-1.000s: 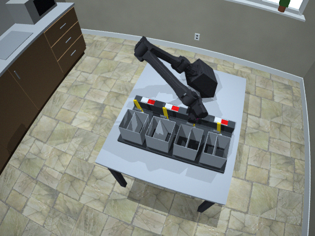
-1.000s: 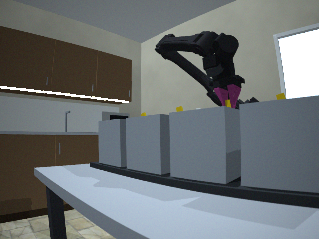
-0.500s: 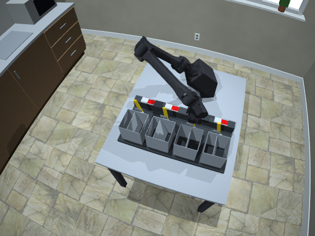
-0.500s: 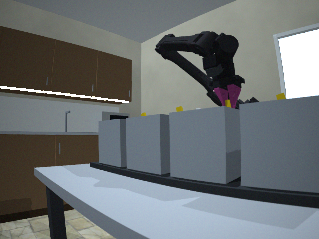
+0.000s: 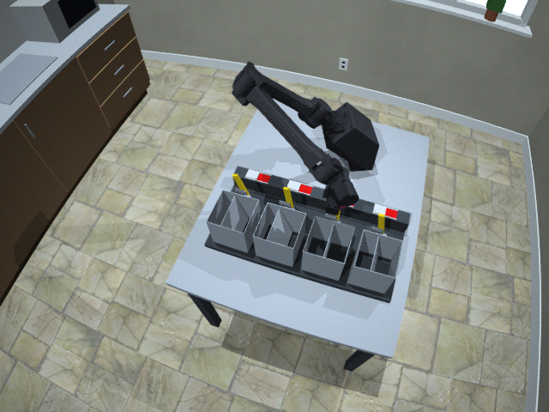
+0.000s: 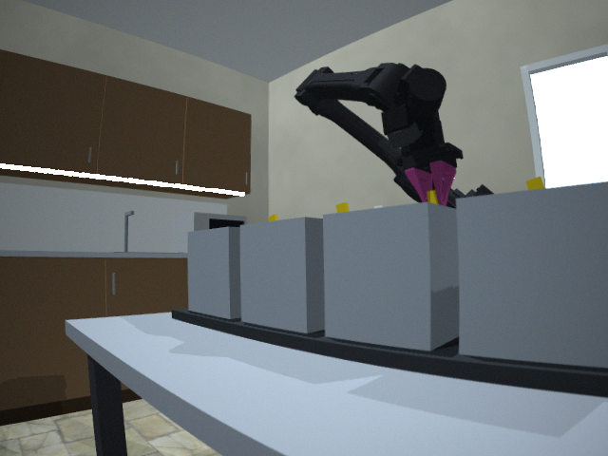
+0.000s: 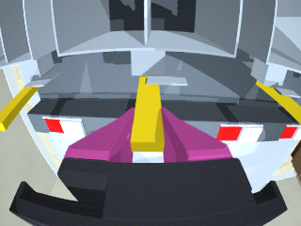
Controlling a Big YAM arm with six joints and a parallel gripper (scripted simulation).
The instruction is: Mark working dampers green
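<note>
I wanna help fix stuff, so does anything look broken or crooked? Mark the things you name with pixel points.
Nothing stands out. Four open grey box-shaped dampers [image 5: 322,264] [image 6: 378,275] [image 7: 80,25] stand upright in a neat row. A jammed blade wouldn't show, though.

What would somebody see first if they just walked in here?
Probably the big black robot arm, bending over the table. Its bright pink gripper is shut on a yellow lever, second from the right as seen from above. Four gray open-topped dampers stand in a row there, too.
</note>
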